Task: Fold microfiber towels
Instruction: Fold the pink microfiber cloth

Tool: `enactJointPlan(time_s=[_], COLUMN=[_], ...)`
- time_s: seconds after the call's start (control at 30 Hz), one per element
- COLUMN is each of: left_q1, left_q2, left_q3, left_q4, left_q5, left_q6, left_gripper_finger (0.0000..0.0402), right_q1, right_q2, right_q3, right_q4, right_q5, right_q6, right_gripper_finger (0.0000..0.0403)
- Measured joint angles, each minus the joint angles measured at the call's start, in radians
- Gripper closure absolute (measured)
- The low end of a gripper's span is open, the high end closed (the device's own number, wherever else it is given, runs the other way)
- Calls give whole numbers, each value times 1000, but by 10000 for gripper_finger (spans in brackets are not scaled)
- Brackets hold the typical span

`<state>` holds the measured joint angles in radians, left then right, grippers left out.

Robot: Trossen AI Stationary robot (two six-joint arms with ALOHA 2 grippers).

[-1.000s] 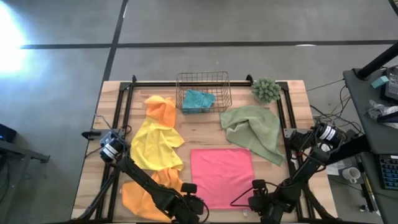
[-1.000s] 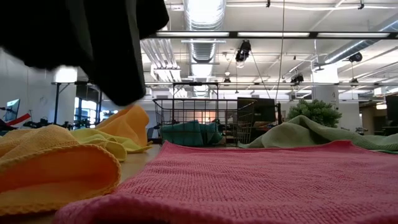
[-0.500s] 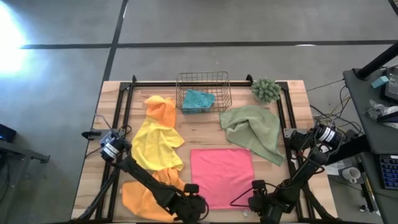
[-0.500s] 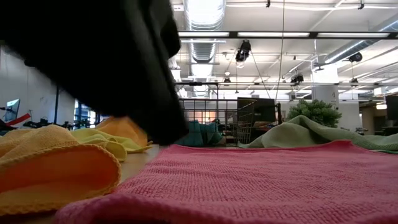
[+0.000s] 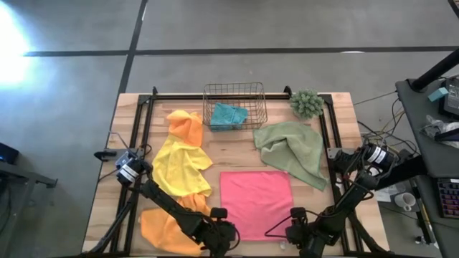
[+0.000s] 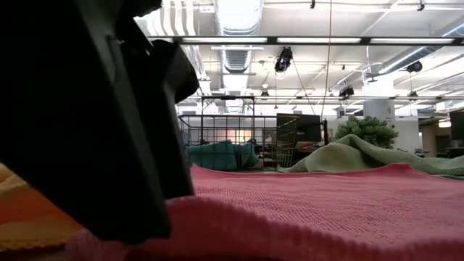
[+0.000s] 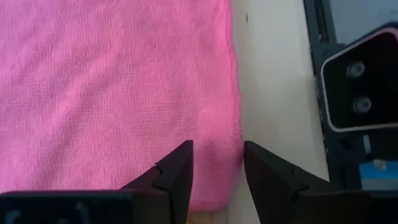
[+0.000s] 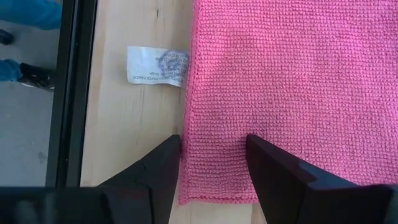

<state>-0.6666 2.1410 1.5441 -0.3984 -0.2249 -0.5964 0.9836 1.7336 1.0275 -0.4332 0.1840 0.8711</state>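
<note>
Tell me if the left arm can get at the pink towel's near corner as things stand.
Probably yes. The left end effector is open right over the pink towel at its corner, on the bare table, with nothing lying between them.

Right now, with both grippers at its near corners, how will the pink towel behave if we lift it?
The pink towel will probably hang limp: the olive towel nearby lies in soft folds. It looks thin and flat, so likely light. Its knobbly weave should grip well between the left gripper and right gripper.
</note>
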Motion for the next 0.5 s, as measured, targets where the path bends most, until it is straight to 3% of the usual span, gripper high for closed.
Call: enactJointPlan(time_s=[0.5], left_q1=[18], left_q2=[-4], left_q3=[-62], left_q4=[37], left_q5=[-27], left_q6=[-51], left_gripper_finger=[281], right_q1=[-4], right_q2=[1], right_q3=[0], right_q4=[-4], right_q5=[0], right_q6=[16], right_gripper_finger=[238])
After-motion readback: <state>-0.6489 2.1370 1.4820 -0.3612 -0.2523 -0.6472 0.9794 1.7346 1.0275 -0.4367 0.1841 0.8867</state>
